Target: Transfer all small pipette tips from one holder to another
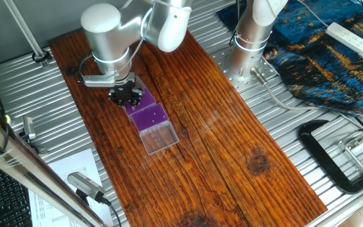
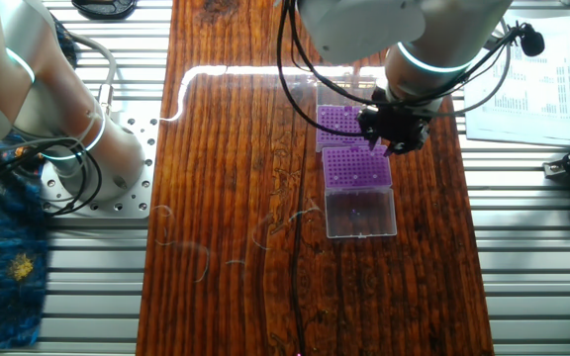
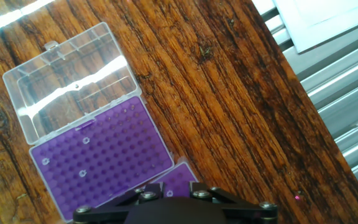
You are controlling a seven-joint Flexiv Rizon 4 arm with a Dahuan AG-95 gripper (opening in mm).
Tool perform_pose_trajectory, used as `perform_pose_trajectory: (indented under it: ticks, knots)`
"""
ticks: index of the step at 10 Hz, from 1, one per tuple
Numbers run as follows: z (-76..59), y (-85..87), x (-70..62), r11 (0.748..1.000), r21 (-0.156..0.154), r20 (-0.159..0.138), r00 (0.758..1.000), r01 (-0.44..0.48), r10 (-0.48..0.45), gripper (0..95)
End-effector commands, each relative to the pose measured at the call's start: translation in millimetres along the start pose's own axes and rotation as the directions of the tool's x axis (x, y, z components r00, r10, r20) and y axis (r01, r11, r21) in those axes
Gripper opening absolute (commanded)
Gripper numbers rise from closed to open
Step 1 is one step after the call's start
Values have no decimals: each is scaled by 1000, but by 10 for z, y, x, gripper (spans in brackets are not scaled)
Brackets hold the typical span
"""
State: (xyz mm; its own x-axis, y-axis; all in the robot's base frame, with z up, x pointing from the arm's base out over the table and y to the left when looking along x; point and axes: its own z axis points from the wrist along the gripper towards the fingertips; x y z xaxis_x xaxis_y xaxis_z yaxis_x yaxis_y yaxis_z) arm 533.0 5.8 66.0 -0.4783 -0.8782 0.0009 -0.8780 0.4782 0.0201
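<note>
Gripper (image 2: 394,133) poised low over the seam between two purple tip racks, at about 4 o'clock from the nearer one in the hand view; jaw width cannot be told, but nothing visible between the fingertips. Nearer purple rack (image 3: 101,155) lying flat on the wooden tabletop (image 3: 229,112), its grid of holes mostly bare, with a few small pipette tips (image 3: 82,173) seated as pale rings: one near the left edge, one toward the upper middle, one lower centre. Hinged clear lid (image 3: 73,78) folded open and resting on the tabletop, touching the rack's long side, at 11 o'clock from it in the hand view. Second purple rack (image 2: 341,123) just beside the first, partly covered by the gripper; one pale ring visible near the gripper. From the other fixed view, racks and lid in a straight row running from 12 to 6 o'clock along the board. White printed sheet (image 2: 527,84) on the ribbed metal surface at 3 o'clock from the racks. Black C-clamp (image 1: 333,154) well apart on the metal surface in one fixed view.
</note>
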Motion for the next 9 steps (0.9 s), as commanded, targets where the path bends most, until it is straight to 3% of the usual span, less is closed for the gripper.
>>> perform_pose_trajectory:
  ticks: [1,9]
  knots:
    - [20,2,6,1000,3,5,1000,-4,4,190]
    - [74,27,35,1000,0,5,1000,2,-2,190]
